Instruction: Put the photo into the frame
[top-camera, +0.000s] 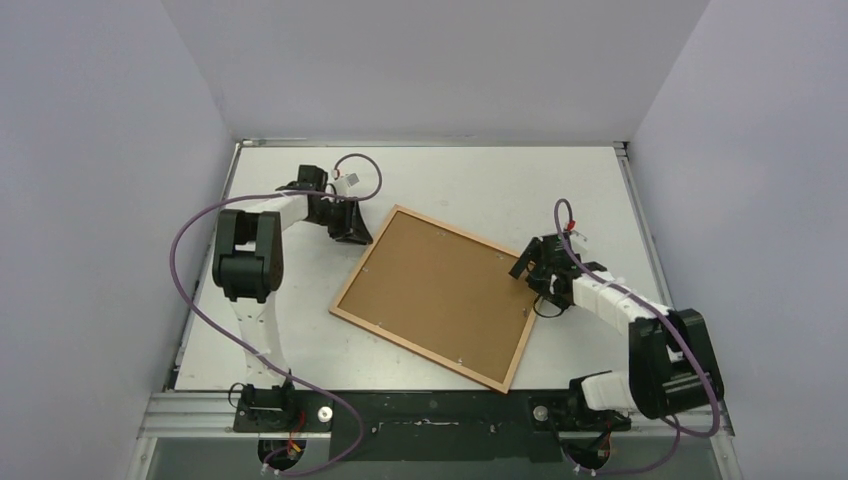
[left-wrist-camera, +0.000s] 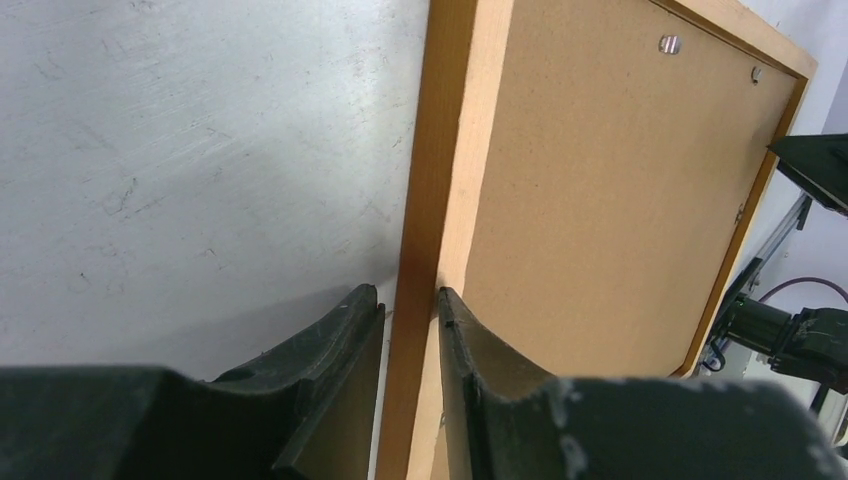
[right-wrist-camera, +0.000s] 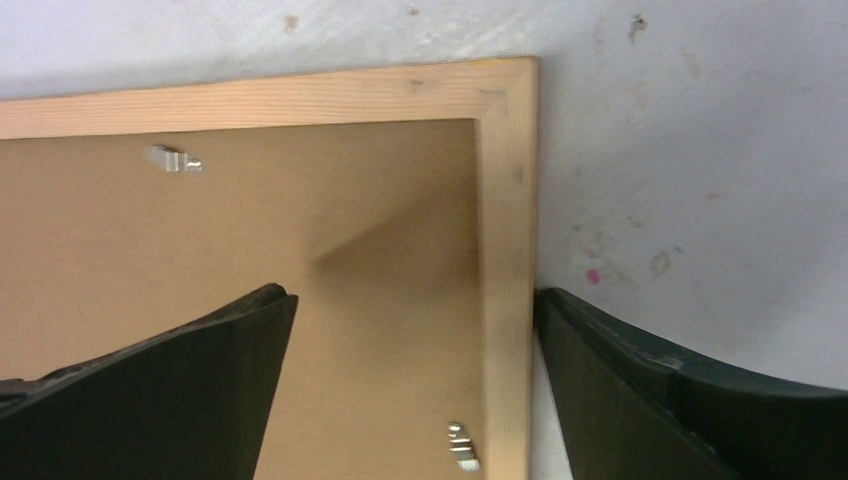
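While the frame (top-camera: 416, 347) is lying back-up on the white table (top-camera: 470, 180), skewed at an angle in the middle of the overhead view, the two arms are reaching to it from opposite sides. A brown fibreboard backing (top-camera: 435, 295) is filling the wooden border and facing upward, with small metal tabs (right-wrist-camera: 175, 158) sitting along its edges.

At the frame's upper left, the left gripper (top-camera: 357, 235) is straddling the border. In the lower middle of the left wrist view, its fingers are standing only narrowly apart. One is sitting outside the wooden rail and one inside over the backing, and a thin sliver of table is showing between the outer finger and the rail. So it appears to be closing on the frame's edge.

At the right of the overhead view, the right gripper (top-camera: 533, 287) is hovering at the frame's upper right corner. Its jaws are spreading wide, one finger over the backing at lower left of the right wrist view, the other over bare table at lower right. They are bracketing the border without gripping anything.
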